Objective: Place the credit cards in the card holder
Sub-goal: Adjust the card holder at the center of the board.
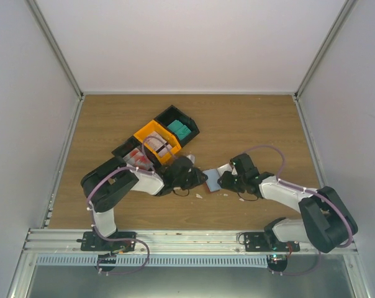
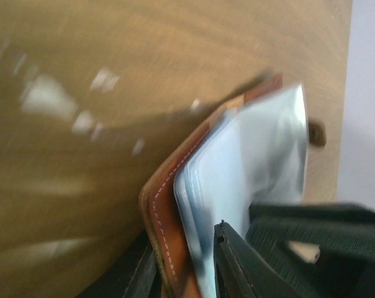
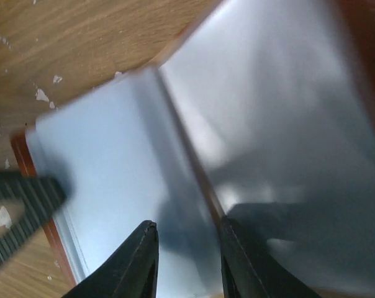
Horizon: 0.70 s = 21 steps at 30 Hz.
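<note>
Closest to the lens on the left wrist cam is my left end effector (image 2: pixel 184 248). It's pinched down narrow on the card holder (image 2: pixel 249 161), with the brown stitched cover and a few of the light blue sleeves sitting between the fingers.

On the right wrist cam my right end effector (image 3: pixel 187 226) has its fingers a little apart, straddling the fold of a shiny blue sleeve. Honestly I can't tell if it's actually gripping the sleeve or just sitting around it, the shot is pretty blurry.

From the top cam, the card holder is open, blue side up, around the middle of the bench (image 1: pixel 249 124) on the near half, right between the two end effectors. The black-and-orange tray (image 1: pixel 175 112) is off to the far left of it. Teal credit cards (image 1: pixel 179 129) are in its far black compartment, and the red-and-white cards (image 1: pixel 138 158) are in the compartment nearest my left arm. A few little white scraps (image 2: pixel 48 96) are lying on the wood beside the holder.
</note>
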Each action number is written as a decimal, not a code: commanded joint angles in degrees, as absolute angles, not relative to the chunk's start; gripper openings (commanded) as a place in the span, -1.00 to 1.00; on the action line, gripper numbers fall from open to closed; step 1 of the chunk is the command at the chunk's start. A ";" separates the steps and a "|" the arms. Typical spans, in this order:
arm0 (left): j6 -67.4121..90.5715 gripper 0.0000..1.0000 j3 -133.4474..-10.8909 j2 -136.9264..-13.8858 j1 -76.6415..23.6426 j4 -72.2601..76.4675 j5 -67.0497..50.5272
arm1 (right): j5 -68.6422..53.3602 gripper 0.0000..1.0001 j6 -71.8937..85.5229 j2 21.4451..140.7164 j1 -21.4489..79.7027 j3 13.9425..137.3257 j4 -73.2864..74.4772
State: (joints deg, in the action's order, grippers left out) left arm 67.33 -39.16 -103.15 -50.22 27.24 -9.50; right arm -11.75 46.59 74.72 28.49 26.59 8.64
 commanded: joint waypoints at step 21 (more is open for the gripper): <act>30.57 0.03 -79.99 -105.95 -40.56 -23.81 -10.38 | 4.14 0.20 39.24 80.98 31.30 44.95 33.18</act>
State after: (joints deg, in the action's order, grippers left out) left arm 37.82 -73.49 -110.06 -42.09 -12.38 -16.56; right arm -0.62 40.53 77.52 30.30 40.97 29.28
